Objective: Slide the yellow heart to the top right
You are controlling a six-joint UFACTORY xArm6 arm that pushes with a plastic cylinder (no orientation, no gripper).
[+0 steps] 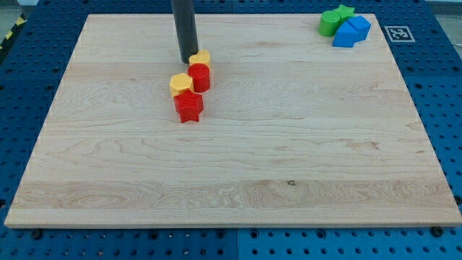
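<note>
Camera view showed a pale wooden board filling most of the picture, laid on a blue perforated table that framed it on every side. A small black-and-white marker tag sat on the table just off the board's top right corner.

The dark rod came down from the view's top edge, left of centre, standing nearly upright. It carried no fingers and no jaws (it was a plain rod), so it had hold of nothing. My tip rested on the board against the left side of the yellow heart, touching it or very nearly so; the exact contact could not be made out.

The yellow heart lay in the upper left-centre part of the board, well apart from the top right corner. Only its upper part showed, because the red cylinder stood just below it and pressed against it. Left of that cylinder and touching it was a second yellow block (roughly hexagonal, though its outline was hard to read). Below that, the red star closed the cluster, touching the yellow block above it.

At the board's top right corner sat a separate group: two blue blocks, a triangular one and another behind it to the right, and to their left two green blocks, one rounded and one star-like near the view's top, all packed together.
</note>
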